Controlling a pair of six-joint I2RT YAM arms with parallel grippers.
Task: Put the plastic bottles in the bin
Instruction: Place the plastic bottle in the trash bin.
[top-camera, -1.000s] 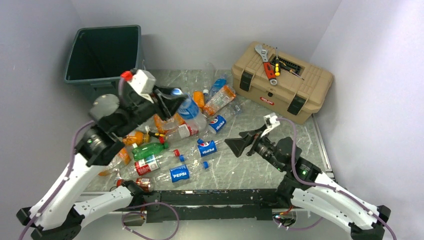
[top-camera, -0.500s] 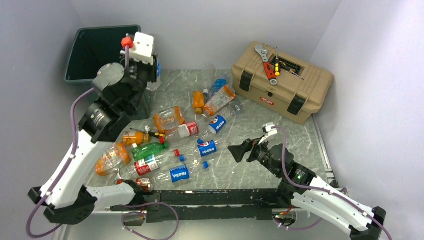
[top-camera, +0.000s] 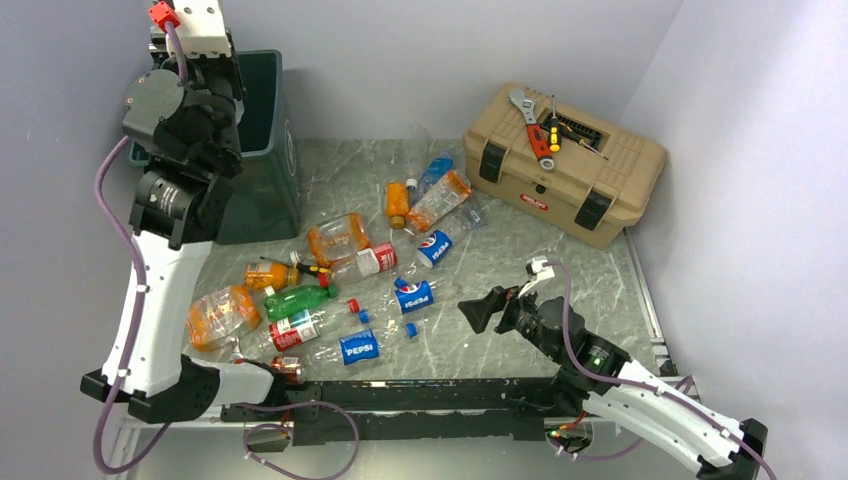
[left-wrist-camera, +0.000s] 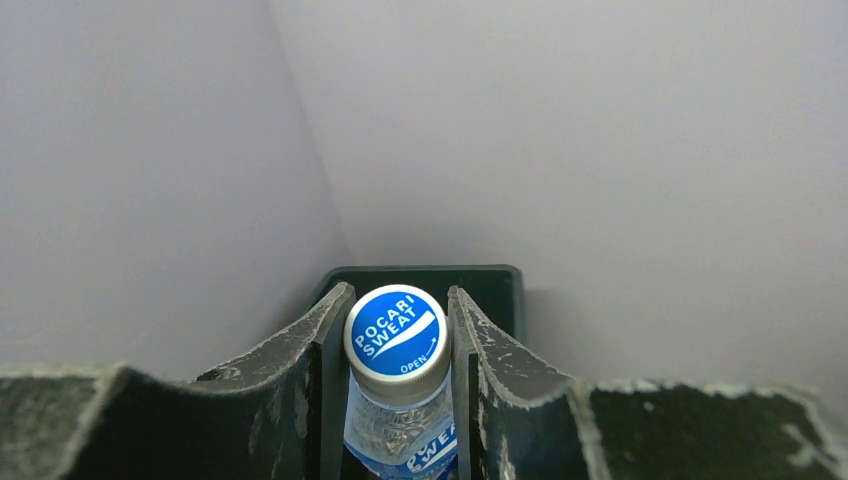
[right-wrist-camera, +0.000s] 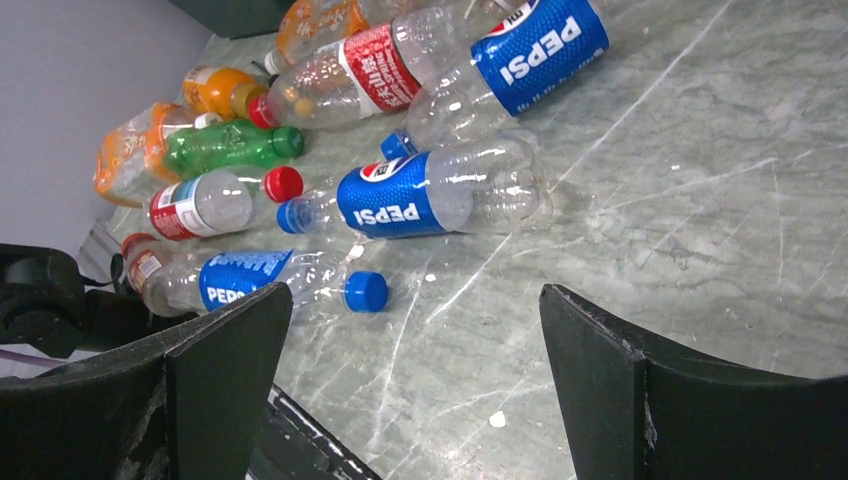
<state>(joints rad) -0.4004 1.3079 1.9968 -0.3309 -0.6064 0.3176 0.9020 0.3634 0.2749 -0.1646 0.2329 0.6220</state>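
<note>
Change: the left arm has swung up from over the pile to the far-left corner; the right arm has drawn back a little toward the near edge
Left claw (left-wrist-camera: 397, 296): closed on a clear Pocari Sweat bottle (left-wrist-camera: 396, 340), one finger on each side just below its blue cap
Carried bottle, position: the dark rim of the bin (left-wrist-camera: 500, 285) shows directly behind the cap, so the bottle is judged to be over the opening or just short of it
Right claw (right-wrist-camera: 415, 290): wide open, holding nothing, low over the bench (top-camera: 500, 260) near its front edge
Meaning for task: one bottle is ready to drop; release appears to be the step in hand
Remaining bottles (top-camera: 330, 290): a good number lie scattered on the bench, some close to the bin
Top view only: bin (top-camera: 262, 170), toolbox (top-camera: 565, 165) and the spread of the pile; the left arm hides its own claw and load
Left wrist view only: the grip itself and the cap lettering
Right wrist view and top view: a Pepsi bottle (right-wrist-camera: 440, 190) and the blue cap (right-wrist-camera: 366, 291) on it
</note>
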